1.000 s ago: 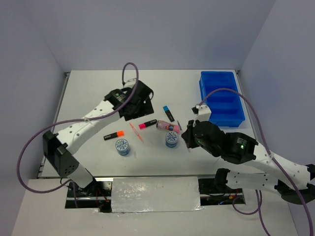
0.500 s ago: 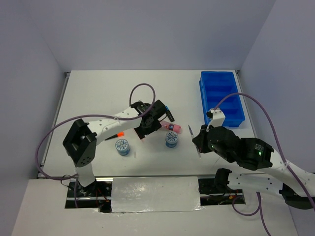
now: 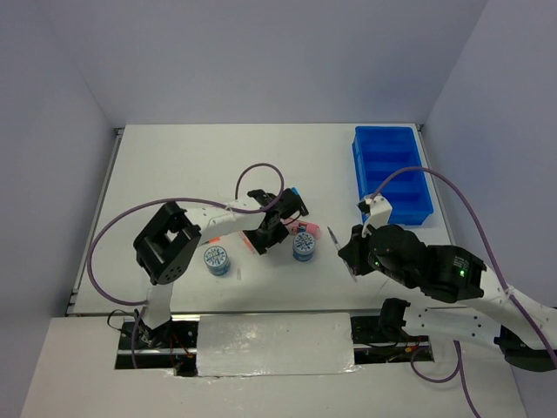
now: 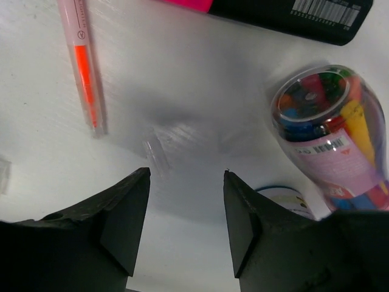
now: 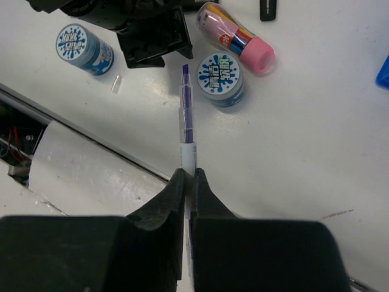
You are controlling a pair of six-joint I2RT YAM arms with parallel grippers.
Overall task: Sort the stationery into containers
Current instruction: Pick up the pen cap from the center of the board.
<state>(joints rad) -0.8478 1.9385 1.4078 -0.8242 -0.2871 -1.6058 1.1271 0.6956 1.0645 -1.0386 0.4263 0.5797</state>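
My left gripper [image 4: 186, 173] is open and empty, low over the table among the stationery [image 3: 268, 233]. In its view lie a thin orange pen [image 4: 85, 67], a pink-capped black highlighter [image 4: 292, 15], the pink patterned tube [image 4: 328, 121] and the edge of a blue-white disc [image 4: 285, 198]. My right gripper [image 5: 188, 173] is shut on a thin purple pen [image 5: 186, 115] and holds it above the table [image 3: 342, 252]. Two discs [image 3: 217, 259] [image 3: 304, 246] and the tube [image 3: 305, 228] lie mid-table. The blue compartment tray [image 3: 392, 174] stands at the back right.
A small clear cap [image 5: 115, 84] lies loose near the left disc [image 5: 82, 45]. A blue-capped highlighter [image 3: 294, 193] and an orange-capped one [image 3: 211, 236] are partly hidden by the left arm. The table's near edge and a white plate [image 5: 91, 176] lie below the right gripper.
My left arm has swung from the back of the table forward and down, its gripper now low over the tube and pens. My right gripper has moved slightly sideways with the purple pen.
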